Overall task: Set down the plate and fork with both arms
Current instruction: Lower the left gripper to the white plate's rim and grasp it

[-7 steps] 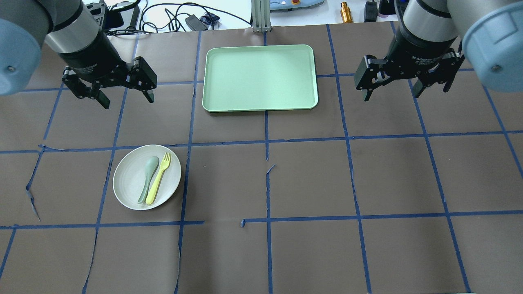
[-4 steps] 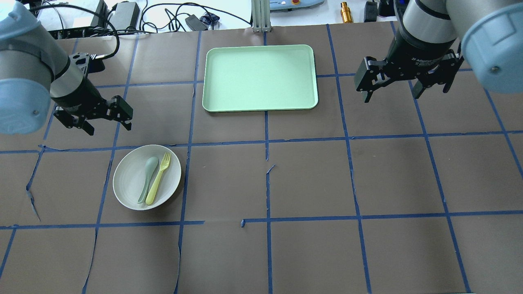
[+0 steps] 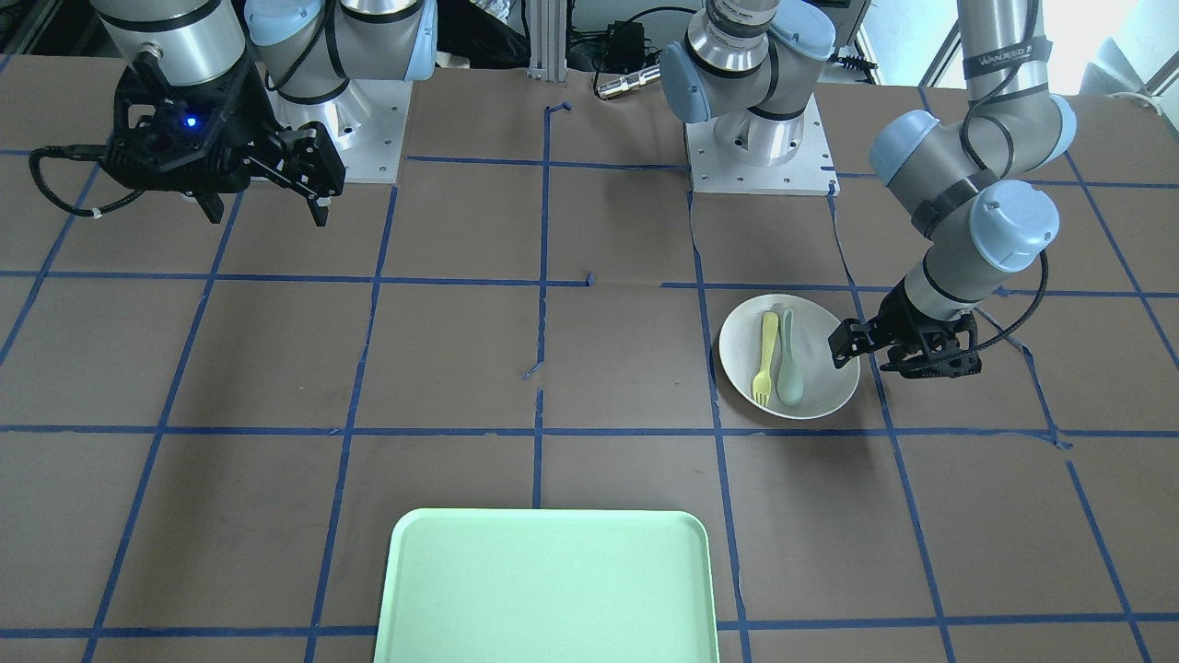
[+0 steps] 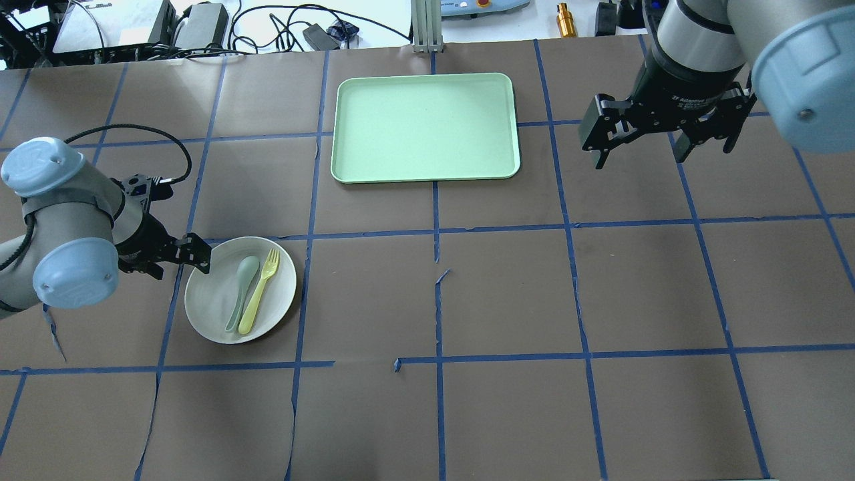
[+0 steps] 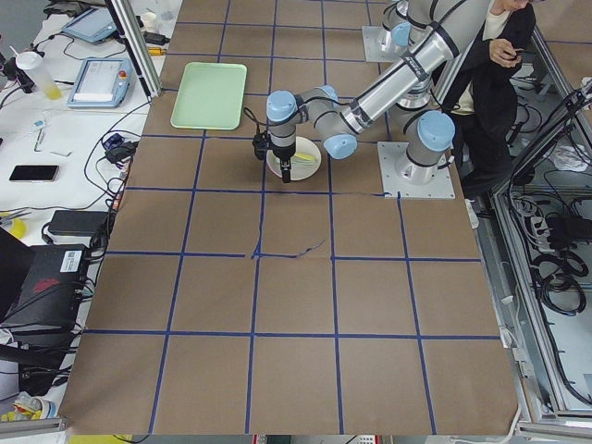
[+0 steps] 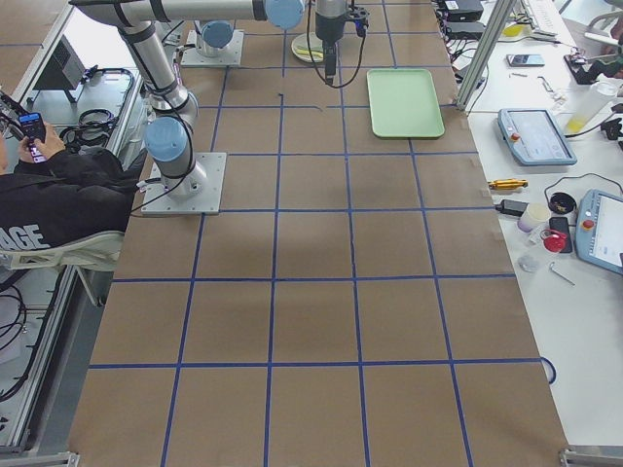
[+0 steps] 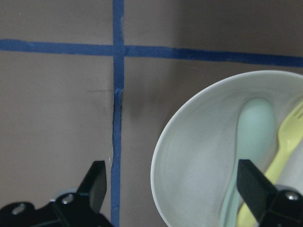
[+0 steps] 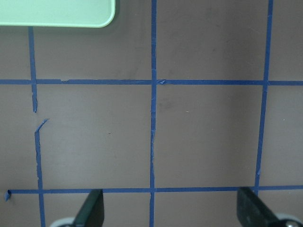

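Observation:
The off-white plate (image 4: 212, 304) lies on the table's left half, with the pale-yellow fork (image 4: 257, 294) and a grey-green spoon (image 4: 242, 290) side by side in it. My left gripper (image 4: 177, 262) is open and low at the plate's left rim. In the left wrist view (image 7: 175, 189) one finger is outside the plate (image 7: 189, 161) and one over the fork (image 7: 279, 156). It holds nothing. My right gripper (image 4: 638, 150) is open and empty, high over the back right of the table.
The mint-green tray (image 4: 425, 127) lies at the back centre and holds nothing; its corner shows in the right wrist view (image 8: 57, 12). Cables and equipment lie beyond the table's back edge. Blue tape lines and torn paper seams cross the brown table cover.
My left arm has swung from the back left down and forward to the plate's left rim, its gripper still open. The right arm has hardly moved.

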Controlling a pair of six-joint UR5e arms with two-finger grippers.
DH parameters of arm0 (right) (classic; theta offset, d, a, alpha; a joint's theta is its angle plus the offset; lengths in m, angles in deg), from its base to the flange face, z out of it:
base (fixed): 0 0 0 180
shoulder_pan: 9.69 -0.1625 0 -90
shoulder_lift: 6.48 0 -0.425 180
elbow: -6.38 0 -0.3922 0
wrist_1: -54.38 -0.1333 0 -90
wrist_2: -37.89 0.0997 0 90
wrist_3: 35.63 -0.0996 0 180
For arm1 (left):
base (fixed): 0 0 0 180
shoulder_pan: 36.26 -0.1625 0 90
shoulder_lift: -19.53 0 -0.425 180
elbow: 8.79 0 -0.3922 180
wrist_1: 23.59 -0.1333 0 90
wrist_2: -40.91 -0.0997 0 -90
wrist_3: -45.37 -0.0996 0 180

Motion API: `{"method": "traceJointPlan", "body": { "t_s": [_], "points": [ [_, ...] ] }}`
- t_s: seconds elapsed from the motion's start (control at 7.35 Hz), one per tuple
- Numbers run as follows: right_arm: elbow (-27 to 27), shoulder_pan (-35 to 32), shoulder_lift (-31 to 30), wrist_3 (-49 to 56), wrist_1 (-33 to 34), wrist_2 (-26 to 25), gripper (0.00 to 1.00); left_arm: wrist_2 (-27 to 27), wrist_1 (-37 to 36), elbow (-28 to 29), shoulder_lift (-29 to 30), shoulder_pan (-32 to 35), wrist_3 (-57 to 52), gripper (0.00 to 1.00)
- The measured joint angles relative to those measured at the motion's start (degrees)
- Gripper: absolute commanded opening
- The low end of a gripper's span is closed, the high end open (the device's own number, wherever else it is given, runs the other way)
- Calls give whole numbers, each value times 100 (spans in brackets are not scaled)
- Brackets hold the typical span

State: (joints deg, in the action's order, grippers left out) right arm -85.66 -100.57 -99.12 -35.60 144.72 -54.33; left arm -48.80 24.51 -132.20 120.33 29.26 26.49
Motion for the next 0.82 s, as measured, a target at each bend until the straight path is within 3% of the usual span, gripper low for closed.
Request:
{"method": "traceJointPlan", "body": {
  "t_s": [0.27, 0.41, 0.82],
  "points": [
    [-5, 0, 0, 5, 0, 2, 100, 15, -127, -124, 83, -48, 35, 16],
    [-5, 0, 0, 5, 0, 2, 100, 20, -110, -138, 108, -53, 95, 0],
    [7, 0, 6, 6, -3, 0, 100, 20, -68, -103, 123, -63, 148, 0]
  ]
}}
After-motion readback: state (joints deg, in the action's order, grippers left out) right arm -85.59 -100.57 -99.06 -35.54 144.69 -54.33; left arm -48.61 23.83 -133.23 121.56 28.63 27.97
